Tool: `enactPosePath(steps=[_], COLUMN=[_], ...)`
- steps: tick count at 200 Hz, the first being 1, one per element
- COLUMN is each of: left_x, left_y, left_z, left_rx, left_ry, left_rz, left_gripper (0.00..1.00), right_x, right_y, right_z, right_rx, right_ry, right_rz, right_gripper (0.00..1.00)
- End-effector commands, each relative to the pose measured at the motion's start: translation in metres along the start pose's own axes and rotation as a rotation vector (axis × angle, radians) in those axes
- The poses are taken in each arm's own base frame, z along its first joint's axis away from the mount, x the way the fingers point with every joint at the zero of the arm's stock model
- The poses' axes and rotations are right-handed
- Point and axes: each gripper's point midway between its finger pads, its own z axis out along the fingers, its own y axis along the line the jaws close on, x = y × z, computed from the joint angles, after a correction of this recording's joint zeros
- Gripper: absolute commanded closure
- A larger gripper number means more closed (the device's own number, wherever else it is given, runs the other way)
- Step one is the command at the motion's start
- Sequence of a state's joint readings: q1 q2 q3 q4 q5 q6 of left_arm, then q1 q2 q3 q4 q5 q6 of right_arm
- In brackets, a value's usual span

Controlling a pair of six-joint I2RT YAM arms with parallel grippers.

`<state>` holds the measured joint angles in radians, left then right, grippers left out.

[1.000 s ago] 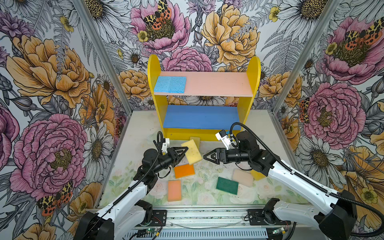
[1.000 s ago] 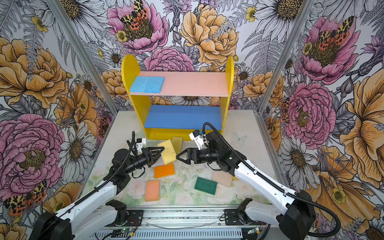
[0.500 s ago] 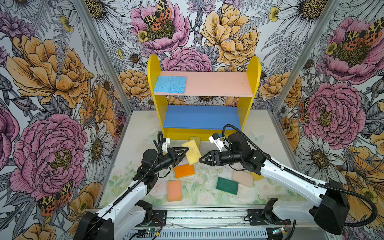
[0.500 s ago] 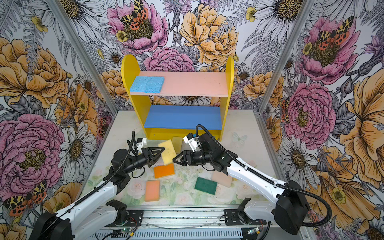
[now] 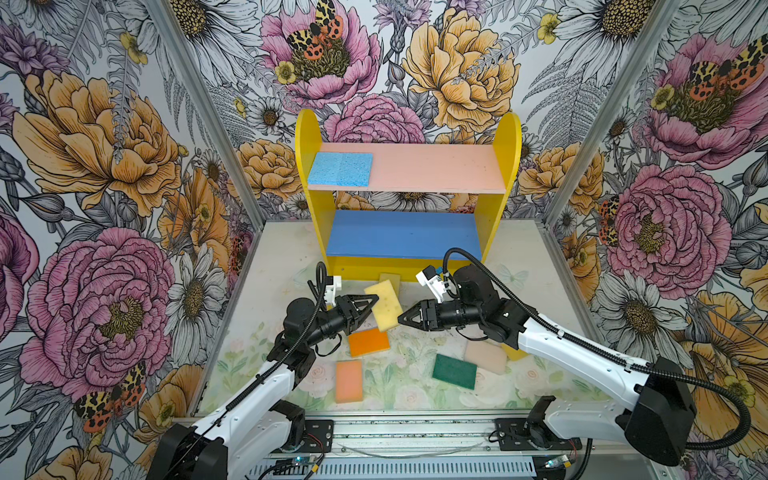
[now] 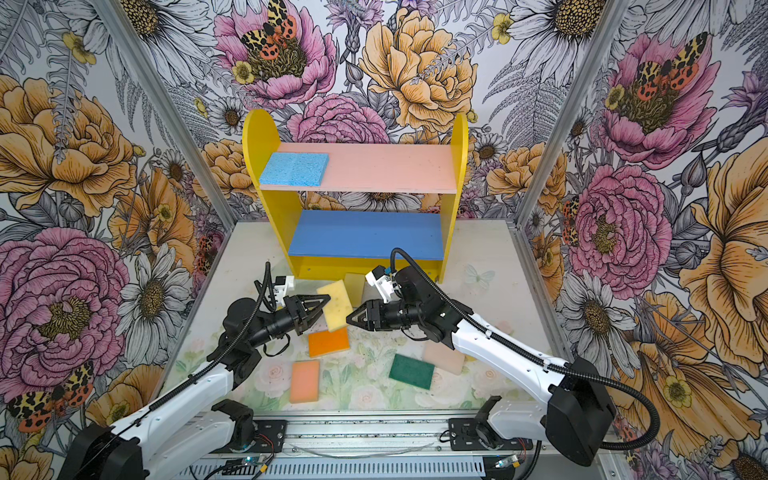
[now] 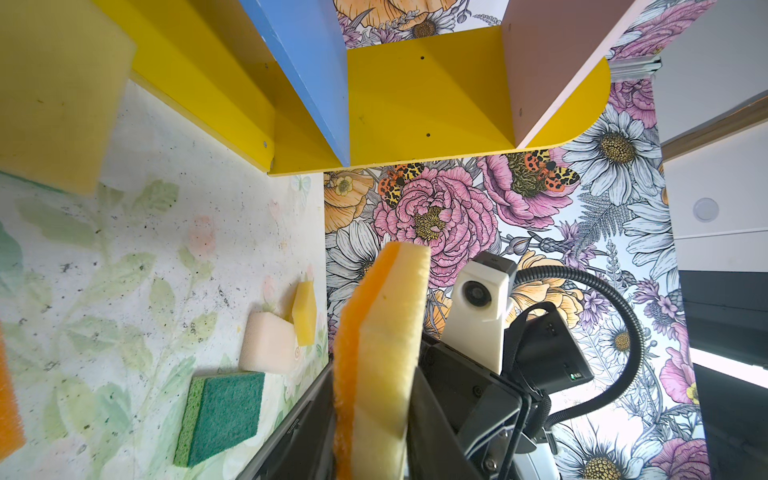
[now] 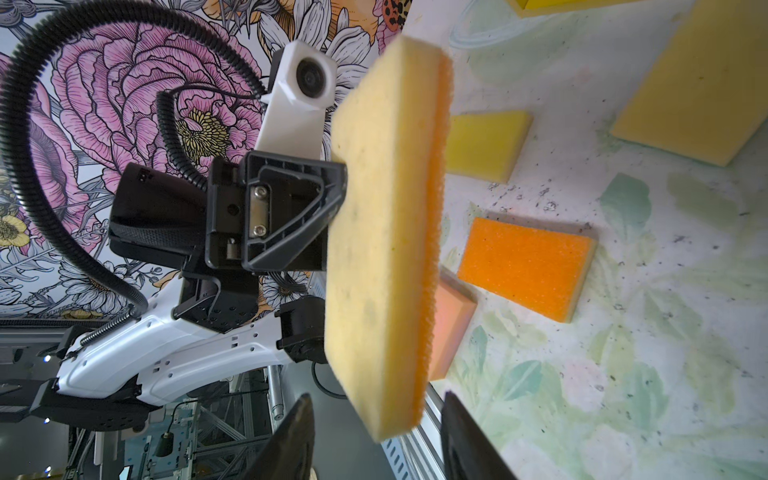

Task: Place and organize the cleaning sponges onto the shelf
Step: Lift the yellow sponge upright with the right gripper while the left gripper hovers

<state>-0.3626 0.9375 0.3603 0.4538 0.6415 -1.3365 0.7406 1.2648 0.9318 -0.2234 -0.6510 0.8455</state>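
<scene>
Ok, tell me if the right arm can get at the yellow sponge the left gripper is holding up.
Probably yes. The yellow sponge, pinched by the left gripper, has its free end between the parted jaws of the right gripper, and nothing is in the way.

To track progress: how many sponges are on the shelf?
2: one light blue sponge at the left end of the pink upper board, a second blue sponge beside it. The lower board is partly hidden.

left gripper pinching edge-on yellow sponge, right gripper jaws straddling its end, orange sponge on table
</scene>
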Motion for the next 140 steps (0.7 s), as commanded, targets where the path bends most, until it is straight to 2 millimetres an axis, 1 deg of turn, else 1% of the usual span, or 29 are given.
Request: enactPosePath(steps=[1,30,75,97,125,140], left_x=[0.0042,0.0056,0.0054,0.0048,0.0042,0.0022], left_y=[-0.0102,-0.0109,-0.0116,-0.0119,-0.0129,-0.0125], left_z=[0.0007,0.0018,0.0025,0.0026,0.0018,-0.0001], left_rx=[0.034,0.035,0.036,0.036,0.038,0.037], left_ry=[0.017,0.020,0.017,0.016,0.014,0.003], left_rz=[0.029,0.032,0.032,0.034,0.035,0.033], left_gripper=[0.77,0.77,0.77,0.77,0.75,0.70], right_x=[-0.0074,-0.0071,-0.0066,-0.0061,-0.0069,-0.0067], right_y=[0.0082,0.0097,0.0101,0.0104,0.0114,0.0118], right_z=[0.0024,0.0037,0.0031,0.0022,0.0007,0.0006], right_rx=[-0.023,-0.033,-0.037,-0.038,-0.039,-0.039], right_ry=[-0.024,-0.023,-0.026,-0.027,-0.033,-0.033], right_rz=[-0.024,-0.024,-0.023,-0.022,-0.024,-0.026], right_gripper=[0.52,0.58,0.77,0.81,0.82,0.83])
